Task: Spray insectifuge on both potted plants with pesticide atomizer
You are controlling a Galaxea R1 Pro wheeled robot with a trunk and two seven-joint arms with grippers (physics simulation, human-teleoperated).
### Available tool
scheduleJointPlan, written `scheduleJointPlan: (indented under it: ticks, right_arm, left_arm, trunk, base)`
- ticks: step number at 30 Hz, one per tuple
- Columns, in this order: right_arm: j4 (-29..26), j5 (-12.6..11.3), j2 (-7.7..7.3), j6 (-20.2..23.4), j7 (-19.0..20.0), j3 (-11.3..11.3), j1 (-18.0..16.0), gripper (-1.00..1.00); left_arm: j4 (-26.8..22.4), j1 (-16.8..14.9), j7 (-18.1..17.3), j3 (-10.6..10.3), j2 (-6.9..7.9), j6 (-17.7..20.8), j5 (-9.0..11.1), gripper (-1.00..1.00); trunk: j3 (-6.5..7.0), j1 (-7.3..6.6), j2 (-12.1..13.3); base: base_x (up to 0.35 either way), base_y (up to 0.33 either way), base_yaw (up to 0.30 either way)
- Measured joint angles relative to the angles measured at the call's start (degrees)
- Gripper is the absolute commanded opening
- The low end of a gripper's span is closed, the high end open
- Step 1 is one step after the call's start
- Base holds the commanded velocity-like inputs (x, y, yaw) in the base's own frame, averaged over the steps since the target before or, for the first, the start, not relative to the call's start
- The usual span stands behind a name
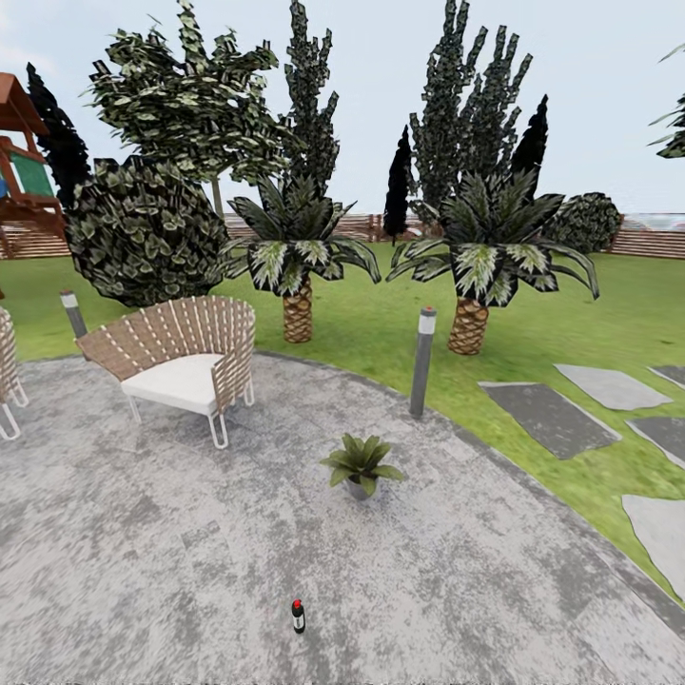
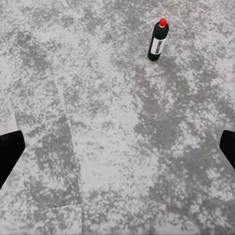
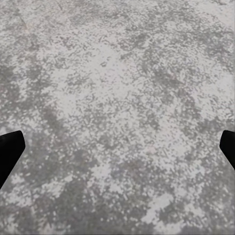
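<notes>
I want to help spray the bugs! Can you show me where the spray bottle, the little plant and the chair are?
pesticide atomizer (image 1: 298, 617), head view, on its dark body.
potted plant (image 1: 362, 460), head view, on its green leaves.
wicker chair (image 1: 181, 379), head view, on its white seat cushion.

One pesticide atomizer (image 1: 298, 616), one potted plant (image 1: 362, 465), two palms (image 1: 297, 262), two bollard lamps (image 1: 422, 360).

Round mottled grey stone patio (image 1: 476, 590), lawn-edged. On it: pesticide atomizer (image 1: 298, 616), upright, at 6 o'clock; potted plant (image 1: 362, 464) at centre; wicker chair (image 1: 185, 357) at 10 o'clock; grey bollard lamp (image 1: 422, 360) at the 1 o'clock rim.
</notes>
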Motion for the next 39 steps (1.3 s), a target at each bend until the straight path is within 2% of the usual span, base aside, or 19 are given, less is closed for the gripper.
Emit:
scheduleJointPlan:
  ticks: [39]
  right_arm:
    - [0.0, 0.0, 0.00, 0.0, 0.0, 0.0, 0.0, 1.00]
  left_arm:
    - [0.0, 0.0, 0.0, 0.0, -0.01, 0.0, 0.1, 1.00]
  trunk:
    - [-10.48, 8.57, -15.6]
  base:
    - [0.000, 0.000, 0.000]
